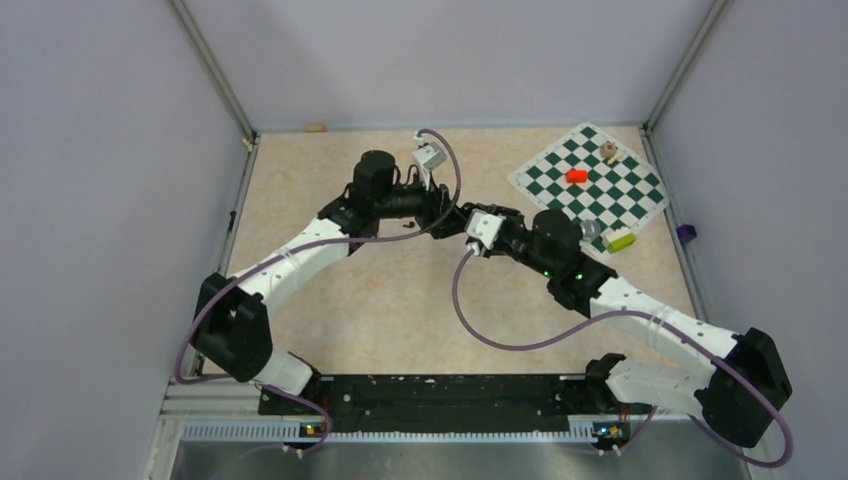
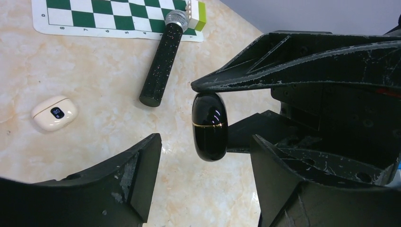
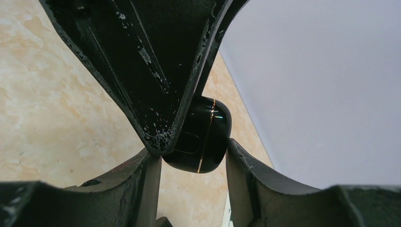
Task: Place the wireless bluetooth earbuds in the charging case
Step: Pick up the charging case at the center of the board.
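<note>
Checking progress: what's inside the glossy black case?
Only a gold seam shows: the glossy black rounded charging case is shut, so its contents are hidden.

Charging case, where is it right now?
In the left wrist view, the charging case is pinched in the right claw, near the black microphone's lower end.

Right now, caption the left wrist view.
Right claw grips the closed charging case inside the open left claw; a microphone lies behind.
</note>
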Controlling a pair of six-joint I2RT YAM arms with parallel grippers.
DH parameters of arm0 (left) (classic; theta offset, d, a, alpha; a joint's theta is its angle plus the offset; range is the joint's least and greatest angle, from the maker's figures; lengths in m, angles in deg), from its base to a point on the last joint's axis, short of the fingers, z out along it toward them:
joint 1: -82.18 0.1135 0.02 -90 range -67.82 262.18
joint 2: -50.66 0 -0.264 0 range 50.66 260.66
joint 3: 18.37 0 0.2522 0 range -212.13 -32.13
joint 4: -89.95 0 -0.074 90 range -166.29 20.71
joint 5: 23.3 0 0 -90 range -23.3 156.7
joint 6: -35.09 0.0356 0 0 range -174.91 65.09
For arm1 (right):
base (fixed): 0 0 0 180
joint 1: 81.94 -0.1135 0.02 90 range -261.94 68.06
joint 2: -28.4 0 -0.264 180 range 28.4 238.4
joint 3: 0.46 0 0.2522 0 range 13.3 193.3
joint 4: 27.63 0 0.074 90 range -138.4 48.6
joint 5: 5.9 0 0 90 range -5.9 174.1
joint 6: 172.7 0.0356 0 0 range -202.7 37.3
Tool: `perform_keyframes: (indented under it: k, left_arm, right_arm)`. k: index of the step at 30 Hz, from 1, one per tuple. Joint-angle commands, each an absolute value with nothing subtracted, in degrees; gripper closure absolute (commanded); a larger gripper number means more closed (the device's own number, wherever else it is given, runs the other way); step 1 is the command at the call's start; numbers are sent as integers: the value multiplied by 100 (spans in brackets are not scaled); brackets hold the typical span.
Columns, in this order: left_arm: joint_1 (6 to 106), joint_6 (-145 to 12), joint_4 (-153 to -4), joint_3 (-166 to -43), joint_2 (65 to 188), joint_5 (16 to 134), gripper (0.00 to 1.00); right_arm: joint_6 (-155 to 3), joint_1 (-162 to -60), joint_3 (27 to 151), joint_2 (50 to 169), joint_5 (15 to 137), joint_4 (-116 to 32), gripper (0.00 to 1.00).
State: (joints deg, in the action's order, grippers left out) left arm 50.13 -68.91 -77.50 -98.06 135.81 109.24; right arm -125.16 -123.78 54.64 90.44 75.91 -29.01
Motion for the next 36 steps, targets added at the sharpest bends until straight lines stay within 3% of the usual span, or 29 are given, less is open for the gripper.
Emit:
perform_keyframes:
  k: [1, 5, 10, 14, 17, 19, 22, 26, 31, 36]
  left_arm:
    - [4901, -6686, -7762, -9923, 13707, 10760, 28]
    - [4878, -6689, -7736, -9984, 13757, 10763, 33]
    - [4821, -6636, -7699, -10006, 13786, 10778, 47]
    - [4800, -6617, -7666, -10030, 13809, 10836, 70]
    - [4808, -6563, -7651, -10041, 13770, 10881, 87]
    - [4805, -6469, -7652, -10034, 13695, 10936, 89]
    - [4806, -6119, -7326, -10032, 13512, 11103, 90]
    - [4827, -5411, -6894, -9968, 13161, 11406, 91]
    - [4862, -4967, -6637, -9857, 12864, 11900, 91]
    - [4864, -4433, -6214, -9791, 12739, 12398, 91]
  right_arm:
    - [-12524, -12481, 5499, 9044, 7500, -2574, 70]
    - [-12507, -12508, 5496, 9049, 7486, -2567, 70]
    - [-12532, -12523, 5478, 9060, 7510, -2534, 70]
    - [-12553, -12528, 5461, 9090, 7554, -2506, 69]
    - [-12477, -12531, 5488, 9104, 7615, -2494, 64]
    - [-12376, -12520, 5584, 9082, 7579, -2657, 54]
    - [-12175, -12489, 5824, 8930, 7248, -3204, 29]
    - [-11839, -11988, 6221, 8513, 5734, -4245, 14]
    - [-11239, -11202, 6556, 8364, 3806, -4986, 12]
    - [-9938, -10663, 6605, 8644, 2649, -4407, 13]
